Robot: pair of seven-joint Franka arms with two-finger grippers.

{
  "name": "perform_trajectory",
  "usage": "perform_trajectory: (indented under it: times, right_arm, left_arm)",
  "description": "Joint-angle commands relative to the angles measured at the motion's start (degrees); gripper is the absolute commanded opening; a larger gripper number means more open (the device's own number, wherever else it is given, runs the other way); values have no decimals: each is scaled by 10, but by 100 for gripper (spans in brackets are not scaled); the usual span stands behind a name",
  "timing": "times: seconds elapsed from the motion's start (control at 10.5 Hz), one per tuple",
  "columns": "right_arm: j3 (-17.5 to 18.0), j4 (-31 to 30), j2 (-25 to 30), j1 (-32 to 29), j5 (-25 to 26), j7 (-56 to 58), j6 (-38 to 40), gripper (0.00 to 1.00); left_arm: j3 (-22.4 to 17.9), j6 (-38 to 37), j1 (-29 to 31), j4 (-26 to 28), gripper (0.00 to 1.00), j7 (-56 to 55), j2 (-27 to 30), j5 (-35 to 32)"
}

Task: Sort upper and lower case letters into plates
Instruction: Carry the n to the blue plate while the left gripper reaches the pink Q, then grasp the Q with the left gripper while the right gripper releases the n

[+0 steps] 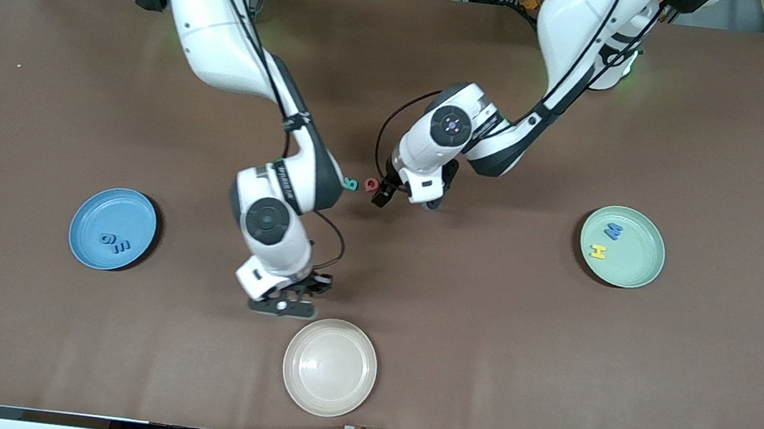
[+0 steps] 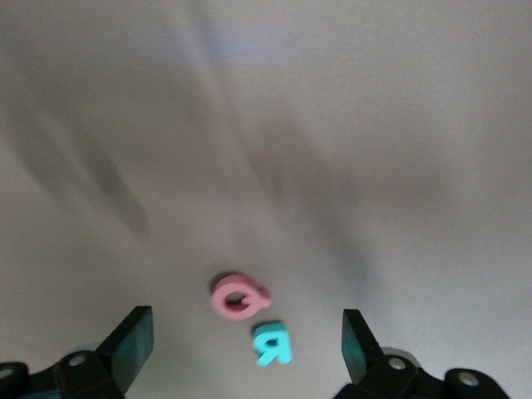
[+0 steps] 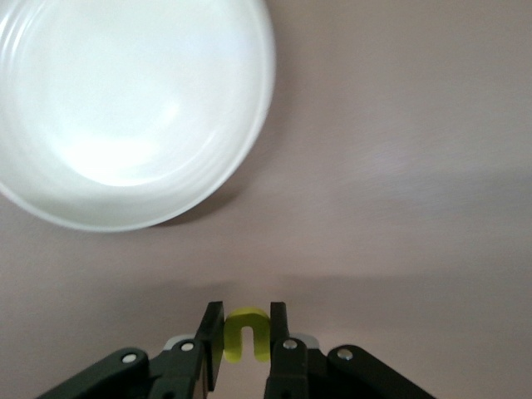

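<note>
My right gripper [image 1: 284,302] is shut on a small yellow letter [image 3: 247,322], seen in the right wrist view between the fingers [image 3: 213,341], just above the table beside the cream-white plate. My left gripper [image 1: 404,198] is open and empty [image 2: 246,334], low over a red Q [image 2: 239,297] and a teal R [image 2: 273,343]; both lie mid-table [image 1: 372,184] [image 1: 351,184]. The sky blue plate [image 1: 95,210] at the right arm's end holds two blue letters [image 1: 114,244]. The mint green plate [image 1: 639,258] at the left arm's end holds a blue M [image 1: 612,231] and a yellow H [image 1: 598,251].
A cream-white plate [image 1: 330,367] stands near the table's front edge, just nearer the front camera than my right gripper; it also shows in the right wrist view [image 3: 125,100]. The brown table [image 1: 518,345] carries nothing else.
</note>
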State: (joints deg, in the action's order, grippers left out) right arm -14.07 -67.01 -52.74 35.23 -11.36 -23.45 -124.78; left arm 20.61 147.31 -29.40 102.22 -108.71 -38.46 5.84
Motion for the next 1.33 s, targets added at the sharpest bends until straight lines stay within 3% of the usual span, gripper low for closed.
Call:
perform_trajectory:
  times: [0.0,0.29,0.48,0.76,1.05,1.14,1.24]
  right_arm:
    - [6,-147,110,-38,-6,86,-5,0]
    - [5,-300,206,-95,15,203,-47,0]
    - [5,-361,243,-143,51,257,-47,0]
    - [5,-387,253,-205,109,302,-42,0]
    - [5,-390,246,-257,113,370,-46,0]
    - [5,-388,244,-257,112,368,-47,64]
    - [6,-386,244,-256,112,363,-42,100]
  left_arm:
    - [-59,12,-63,-74,100,-47,-71,12]
    - [-70,12,-80,-80,100,-92,-81,12]
    - [-70,12,-83,-78,100,-126,-81,9]
    - [-70,12,-97,-75,100,-149,-80,9]
    - [-70,9,-109,-68,100,-156,-76,7]
    - [-70,9,-110,-67,100,-156,-76,7]
    - [-70,9,-110,-67,100,-154,-76,7]
